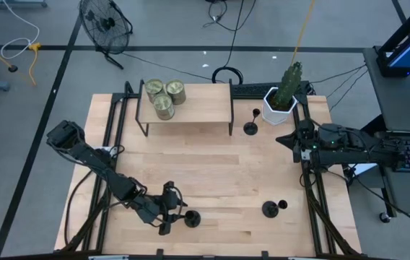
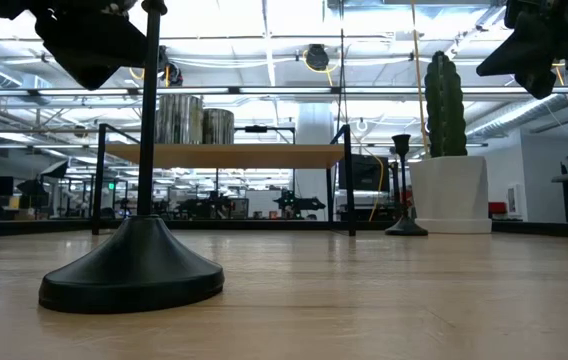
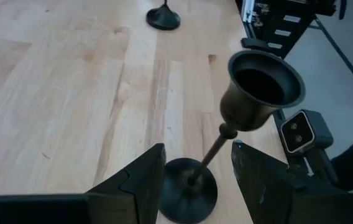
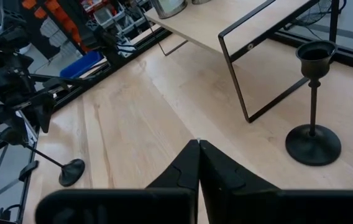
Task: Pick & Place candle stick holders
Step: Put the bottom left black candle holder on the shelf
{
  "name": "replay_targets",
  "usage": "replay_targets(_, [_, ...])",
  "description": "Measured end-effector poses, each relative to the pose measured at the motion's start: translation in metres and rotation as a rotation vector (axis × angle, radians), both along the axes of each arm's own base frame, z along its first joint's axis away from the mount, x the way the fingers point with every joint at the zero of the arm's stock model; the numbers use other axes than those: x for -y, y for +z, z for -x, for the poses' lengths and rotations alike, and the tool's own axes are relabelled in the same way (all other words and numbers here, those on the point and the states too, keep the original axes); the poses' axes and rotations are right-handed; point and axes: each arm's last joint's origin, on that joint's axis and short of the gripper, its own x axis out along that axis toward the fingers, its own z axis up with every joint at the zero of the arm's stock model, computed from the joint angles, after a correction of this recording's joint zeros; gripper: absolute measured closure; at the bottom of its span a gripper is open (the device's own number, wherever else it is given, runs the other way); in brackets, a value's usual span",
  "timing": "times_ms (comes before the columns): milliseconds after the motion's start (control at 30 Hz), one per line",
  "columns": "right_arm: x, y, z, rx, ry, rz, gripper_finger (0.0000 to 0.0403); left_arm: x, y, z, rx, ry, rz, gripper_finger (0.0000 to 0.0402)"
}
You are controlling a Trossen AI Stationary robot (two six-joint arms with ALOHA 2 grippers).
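Three black candle stick holders stand upright on their round bases on the wooden table. One is near the front edge. My left gripper is open, with a finger on each side of this holder's thin stem, below the cup, and with a gap showing on both sides. The second stands to the right. The third is by the cactus pot. My right gripper is shut and holds nothing, raised at the table's right side.
A low shelf on black legs stands at the back and carries greenish metal cans. A white pot with a cactus sits at the back right. Bare wood lies between the shelf and the front holders. A small camera sits at the table's edge.
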Motion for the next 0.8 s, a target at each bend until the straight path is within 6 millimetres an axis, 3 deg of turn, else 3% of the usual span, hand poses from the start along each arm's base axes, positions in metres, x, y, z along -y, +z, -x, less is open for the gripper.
replay_targets(533, [0.0000, 0.0000, 0.0000, 0.000, 0.001, 0.001, 0.0403, 0.0072, -0.0008, 0.0049, -0.047, -0.046, 0.096, 0.0211])
replay_targets(800, [0.0000, 0.0000, -0.0001, -0.001, 0.001, 0.001, 0.0403, 0.0047, -0.0041, 0.0063, -0.087, 0.032, 0.137, 0.0210])
